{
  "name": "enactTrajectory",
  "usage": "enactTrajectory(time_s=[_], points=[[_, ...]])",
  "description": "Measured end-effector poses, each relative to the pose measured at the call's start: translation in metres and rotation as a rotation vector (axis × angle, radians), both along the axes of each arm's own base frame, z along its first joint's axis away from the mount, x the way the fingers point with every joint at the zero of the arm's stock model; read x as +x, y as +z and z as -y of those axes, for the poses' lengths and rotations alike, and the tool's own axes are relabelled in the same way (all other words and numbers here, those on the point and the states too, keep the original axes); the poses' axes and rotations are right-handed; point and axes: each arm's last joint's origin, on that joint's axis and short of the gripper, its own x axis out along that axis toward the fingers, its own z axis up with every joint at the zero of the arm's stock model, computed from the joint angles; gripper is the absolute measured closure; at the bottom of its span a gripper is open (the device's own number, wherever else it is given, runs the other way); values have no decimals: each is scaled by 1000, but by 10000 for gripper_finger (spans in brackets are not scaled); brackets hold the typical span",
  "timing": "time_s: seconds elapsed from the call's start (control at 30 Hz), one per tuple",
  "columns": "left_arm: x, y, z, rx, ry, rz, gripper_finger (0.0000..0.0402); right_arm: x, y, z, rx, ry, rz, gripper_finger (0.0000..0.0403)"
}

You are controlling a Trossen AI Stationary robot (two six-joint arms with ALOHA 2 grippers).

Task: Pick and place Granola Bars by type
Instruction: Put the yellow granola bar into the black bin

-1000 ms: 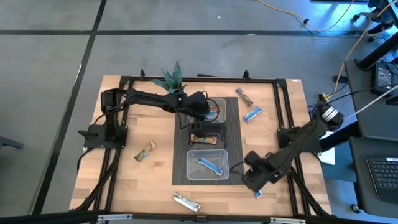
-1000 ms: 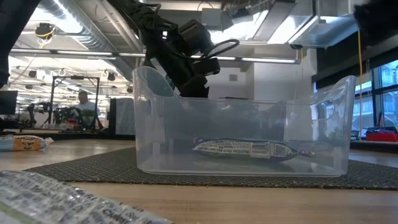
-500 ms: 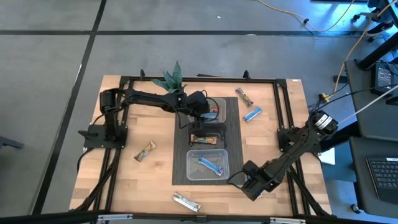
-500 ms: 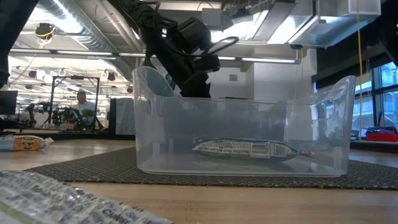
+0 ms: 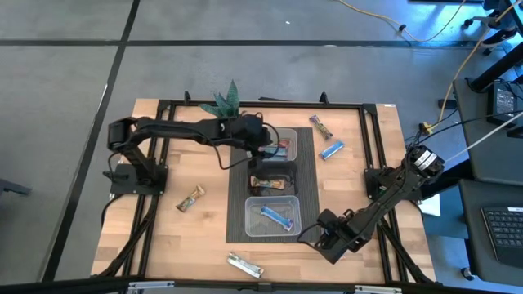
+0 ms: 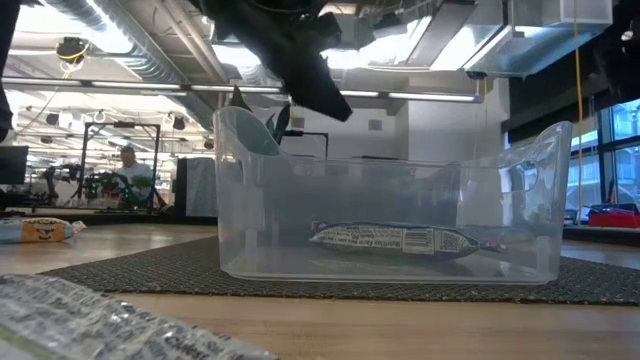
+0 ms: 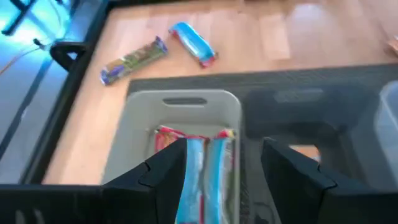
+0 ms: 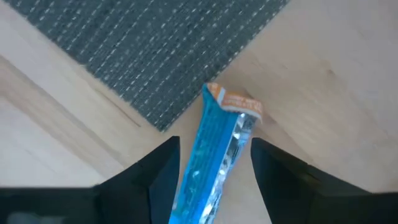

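Note:
Two clear bins and a dark one between them stand in a row on a dark mat (image 5: 237, 214). The far bin (image 5: 288, 135) holds blue and red bars (image 7: 198, 163). The middle bin (image 5: 292, 169) holds a brown bar (image 5: 270, 181), and the near bin (image 5: 252, 219) a blue bar (image 5: 276, 216). My left gripper (image 7: 222, 149) hovers open above the far bin, high in the low view (image 6: 310, 75). My right gripper (image 5: 325, 238) is to the right of the near bin, open over a blue bar (image 8: 217, 140). Four other loose bars lie flat on the wood. My right gripper has the blue bar between its two open fingers, which lie along the bar's long sides (image 8: 202, 158). The bar's crimped orange end (image 8: 235, 102) sticks out past the fingertips, over the wood by the mat's corner. The high view hides the bar under the gripper.
The other loose bars on the wood are a striped one (image 5: 321, 125) and a blue one (image 5: 331, 150) far right, a gold one (image 5: 189, 198) left and a silver one (image 5: 244, 264) near. A potted plant (image 5: 225, 104) stands at the far edge. A black frame rims the table.
My left gripper has risen out of the far bin and drawn back a little toward the table's left. My right gripper has come down and moved a little toward the table's near edge. The blue bar that lay on the wood beside it is now between its fingers.

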Motion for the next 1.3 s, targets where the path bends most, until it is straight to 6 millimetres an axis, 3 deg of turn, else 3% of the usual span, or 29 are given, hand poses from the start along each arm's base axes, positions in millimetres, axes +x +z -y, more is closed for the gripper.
enactTrajectory(time_s=[0.3,0.53,0.83,1.13,1.3], points=[[-10,-16,23,-51,-27,-102,206,-6,-20,5,32,-3,-3,203],[-26,-20,29,-88,-4,-120,204,-11,-31,9,55,-2,-3,207],[-47,-24,39,-143,27,-128,205,-12,-31,10,46,2,-19,273],[-89,-32,59,-218,38,-20,207,-13,-29,11,45,8,-18,279],[-112,-43,67,-265,87,-7,204,-16,-17,14,58,31,12,290]])
